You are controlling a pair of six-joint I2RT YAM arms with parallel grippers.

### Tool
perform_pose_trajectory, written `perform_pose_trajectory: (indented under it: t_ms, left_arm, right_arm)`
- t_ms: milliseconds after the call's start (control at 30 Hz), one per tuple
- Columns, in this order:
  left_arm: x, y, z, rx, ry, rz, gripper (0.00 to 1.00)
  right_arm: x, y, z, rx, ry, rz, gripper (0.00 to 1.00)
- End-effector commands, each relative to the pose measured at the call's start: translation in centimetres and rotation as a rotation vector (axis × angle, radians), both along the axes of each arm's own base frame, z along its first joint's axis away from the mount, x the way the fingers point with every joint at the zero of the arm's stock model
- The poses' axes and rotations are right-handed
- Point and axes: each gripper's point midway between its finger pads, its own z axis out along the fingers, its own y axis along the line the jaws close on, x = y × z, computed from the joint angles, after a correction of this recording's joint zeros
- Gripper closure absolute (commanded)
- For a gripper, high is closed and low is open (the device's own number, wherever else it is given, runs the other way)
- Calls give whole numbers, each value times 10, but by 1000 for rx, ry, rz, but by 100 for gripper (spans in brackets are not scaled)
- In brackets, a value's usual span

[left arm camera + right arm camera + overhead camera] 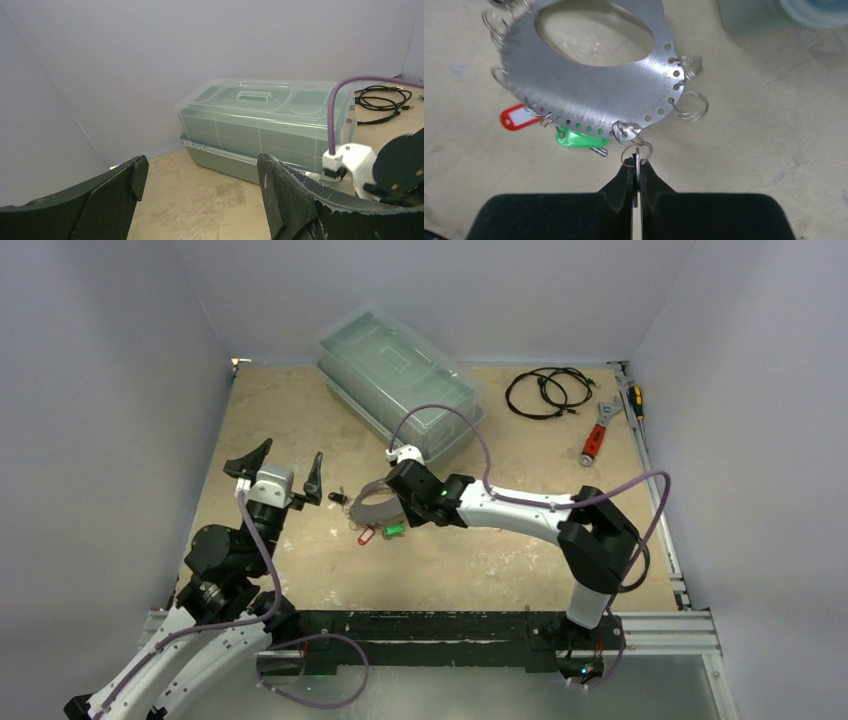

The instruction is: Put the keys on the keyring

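Note:
The keyring [589, 85], a flat silver plate with holes along its rim and several small wire rings, lies just ahead of my right gripper [637, 161]. That gripper is shut on a thin metal key [637, 152], seen edge-on. A small split ring [636, 150] loops round the key's tip at the plate's near rim. A red tag [516, 117] and a green tag [576, 138] lie under the plate's edge. In the top view the plate [368, 502] sits mid-table beside the right gripper [397, 502]. My left gripper [285, 475] is open, empty and raised to the plate's left; its fingers [135, 175] frame bare table.
A clear lidded plastic box [400, 385] stands at the back, also in the left wrist view [265, 125]. A coiled black cable [545, 392], a red-handled wrench [597, 435] and a screwdriver [635, 400] lie at the back right. A small dark key [338, 498] lies left of the plate.

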Motion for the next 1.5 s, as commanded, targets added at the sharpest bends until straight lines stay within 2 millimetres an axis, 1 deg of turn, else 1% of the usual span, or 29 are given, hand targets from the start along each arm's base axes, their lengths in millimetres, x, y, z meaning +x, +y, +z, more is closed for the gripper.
perform_pose_trajectory:
  t_ms: [0,133,300,433,500,767,933,1033,1100,1200,1333,1367,1400,1433,1467]
  left_arm:
    - [2,-6,2,-10,5,-23,18]
    - [3,-7,0,-5,12,-22,18]
    - [4,-9,-1,0,14,-25,18]
    - [6,-11,-3,9,22,-30,18]
    - [6,-12,-3,10,23,-32,18]
    - [4,-12,-2,5,17,-42,18]
    - [4,-14,-1,5,16,-48,18]
    - [4,-13,0,2,13,-49,18]
    - [4,-13,-1,1,13,-49,18]
    - [5,-14,-2,6,18,-48,18]
    - [5,-14,-3,8,21,-47,18]
    - [5,-14,-3,8,21,-46,18]
    - [5,-14,-2,6,20,-46,18]
    - [5,-14,-2,6,19,-46,18]
    - [5,-14,-2,7,20,-45,18]
  right_arm:
    - [5,12,41,140,-79,-16,100]
    - [-3,-1,26,115,-64,-11,100]
    - [-12,-10,10,88,-36,11,100]
    - [-28,-13,-7,79,38,49,100]
    - [-33,-19,-13,52,58,50,100]
    - [-61,-31,-21,83,138,85,100]
    - [-86,-28,-28,108,204,134,100]
    - [-93,-30,-31,96,217,135,97]
    - [-95,-33,-31,90,221,131,94]
    - [-97,-36,-30,89,221,127,85]
    - [-102,-42,-27,83,228,127,69]
    - [-104,-43,-25,85,230,132,63]
    - [-105,-43,-21,96,226,137,60]
    - [-106,-44,-17,103,223,141,54]
    - [-106,-44,-10,119,208,145,50]
